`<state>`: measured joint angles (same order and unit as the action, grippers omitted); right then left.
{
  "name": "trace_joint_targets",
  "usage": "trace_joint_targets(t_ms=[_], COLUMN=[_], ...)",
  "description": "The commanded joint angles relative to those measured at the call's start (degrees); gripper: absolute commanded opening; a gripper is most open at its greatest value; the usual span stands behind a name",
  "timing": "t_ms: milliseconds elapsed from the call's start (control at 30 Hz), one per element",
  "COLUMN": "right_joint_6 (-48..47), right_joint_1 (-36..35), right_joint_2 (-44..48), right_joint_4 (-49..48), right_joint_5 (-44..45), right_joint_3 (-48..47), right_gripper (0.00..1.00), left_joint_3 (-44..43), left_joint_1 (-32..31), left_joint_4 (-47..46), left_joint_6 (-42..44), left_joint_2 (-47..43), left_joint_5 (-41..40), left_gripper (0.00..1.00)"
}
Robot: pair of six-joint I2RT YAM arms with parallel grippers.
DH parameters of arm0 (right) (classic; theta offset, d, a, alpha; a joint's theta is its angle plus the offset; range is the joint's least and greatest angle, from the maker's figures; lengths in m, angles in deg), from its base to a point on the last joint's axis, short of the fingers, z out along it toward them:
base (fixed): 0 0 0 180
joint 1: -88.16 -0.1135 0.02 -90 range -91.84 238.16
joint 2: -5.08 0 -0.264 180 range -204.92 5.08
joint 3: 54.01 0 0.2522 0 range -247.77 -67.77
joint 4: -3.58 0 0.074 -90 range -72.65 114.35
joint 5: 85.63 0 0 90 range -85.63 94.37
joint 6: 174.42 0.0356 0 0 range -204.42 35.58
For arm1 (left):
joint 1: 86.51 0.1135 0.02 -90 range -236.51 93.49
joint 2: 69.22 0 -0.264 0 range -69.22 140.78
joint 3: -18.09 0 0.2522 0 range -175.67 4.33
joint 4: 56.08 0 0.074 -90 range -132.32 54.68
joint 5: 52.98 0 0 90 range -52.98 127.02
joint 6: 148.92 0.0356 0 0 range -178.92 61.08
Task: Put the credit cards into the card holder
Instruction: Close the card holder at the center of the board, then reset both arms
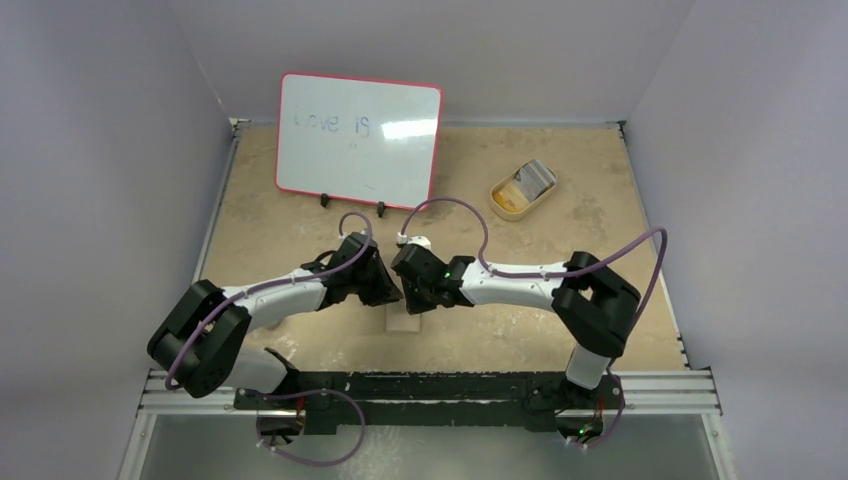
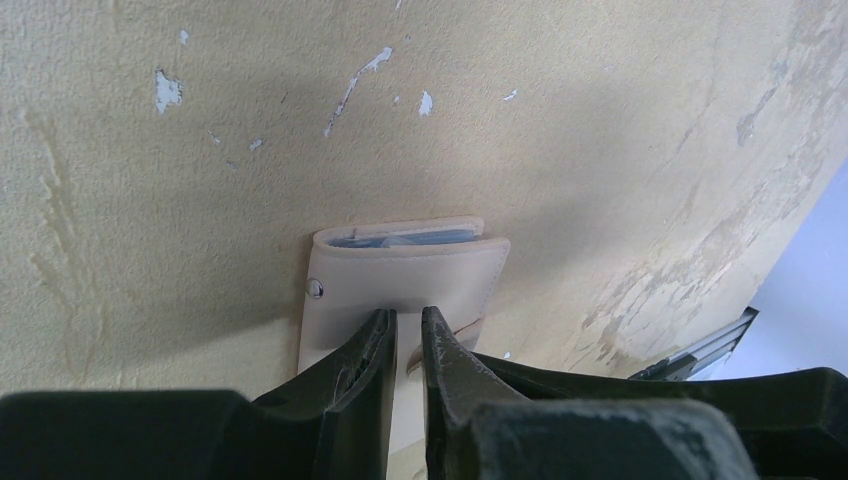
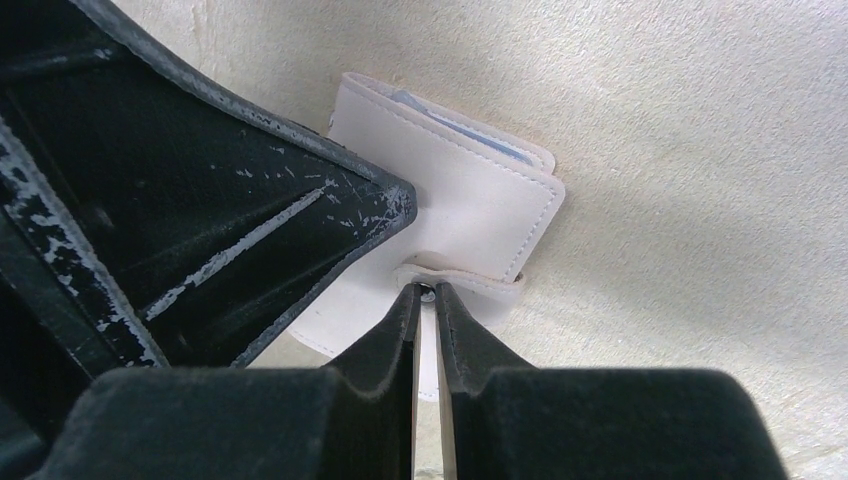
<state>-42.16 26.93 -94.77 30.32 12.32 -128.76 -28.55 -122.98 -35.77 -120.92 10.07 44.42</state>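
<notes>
The card holder (image 2: 400,275) lies folded on the tan table, and bluish-grey credit cards (image 2: 400,238) peek out of its far edge. From above only a pale corner of the card holder (image 1: 405,322) shows under the two grippers. My left gripper (image 2: 405,315) is shut but for a thin gap, its tips pressing down on the cover. Its black finger (image 3: 250,200) fills the left of the right wrist view. My right gripper (image 3: 427,290) is shut on the snap tab (image 3: 470,280) from the card holder's (image 3: 470,200) right edge. The credit cards' blue edge (image 3: 470,135) shows in the right wrist view too.
A red-rimmed whiteboard (image 1: 358,140) stands at the back left. A tan oval dish (image 1: 500,205) at the back right holds a grey flat piece (image 1: 535,178). Both arms meet near the table's middle, and purple cables loop above them.
</notes>
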Motion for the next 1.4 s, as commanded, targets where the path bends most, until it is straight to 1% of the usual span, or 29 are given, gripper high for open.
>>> trace_joint_targets(t_ms=[0,433,567,667,733,900,933,967,1000,1033,1067,1100,1167,1200,1267,1367], right_joint_6=[1.11,0.61,0.72,0.24,0.00,-0.43,-0.85,-1.10,-1.12,-1.20,-1.28,-1.30,-1.14,-1.06,-0.29,0.00], right_joint_1=[-0.30,0.50,0.50,0.58,0.59,0.59,0.59,0.59,0.59,0.58,0.59,0.59,0.59,0.59,0.59,0.59], right_joint_2=[-3.13,-5.97,-1.62,3.96,8.90,19.45,21.22,23.13,24.98,26.75,28.51,30.10,33.49,34.91,37.80,42.42], right_joint_4=[-0.62,0.21,1.22,3.65,4.55,3.54,3.22,3.08,3.10,3.03,2.87,2.64,2.65,2.94,3.80,3.40], right_joint_5=[-0.56,-1.88,0.32,4.06,6.14,11.65,13.01,13.86,14.47,14.90,15.32,15.79,16.85,17.39,17.88,17.85], right_joint_3=[-1.13,-1.67,-1.64,-2.90,-3.31,-2.22,-2.15,-2.06,-1.94,-1.72,-1.50,-1.25,-0.83,-0.80,-0.80,-0.50], right_gripper=[0.10,0.09,0.11,0.14,0.18,0.31,0.33,0.37,0.42,0.49,0.59,0.71,0.92,0.98,0.99,0.99], left_joint_3=[1.66,1.69,-0.45,-4.85,-8.55,-16.44,-17.82,-19.33,-21.47,-23.12,-24.92,-26.65,-29.41,-30.57,-32.27,-33.62], left_joint_1=[-0.37,-0.42,-0.45,-0.35,-0.36,-0.36,-0.36,-0.36,-0.35,-0.30,-0.35,-0.29,-0.35,-0.29,-0.36,-0.35], left_joint_4=[0.53,0.53,3.39,9.43,14.25,24.28,26.08,27.79,29.70,31.48,33.35,35.03,37.65,38.53,40.17,41.89], left_joint_6=[0.18,0.06,0.60,2.41,3.91,6.87,7.60,8.53,9.91,11.12,12.55,13.80,16.20,17.34,19.23,21.48], left_joint_2=[0.90,0.44,-1.94,-5.68,-8.64,-17.56,-19.47,-21.27,-22.75,-24.22,-25.39,-26.74,-29.23,-30.55,-32.82,-36.75], left_joint_5=[-2.23,-1.99,-2.70,-5.83,-8.68,-17.00,-18.49,-19.95,-21.24,-22.55,-23.40,-24.26,-25.83,-26.64,-27.25,-26.91], left_gripper=[0.15,0.15,0.16,0.22,0.27,0.39,0.45,0.50,0.52,0.54,0.55,0.56,0.57,0.59,0.61,0.62])
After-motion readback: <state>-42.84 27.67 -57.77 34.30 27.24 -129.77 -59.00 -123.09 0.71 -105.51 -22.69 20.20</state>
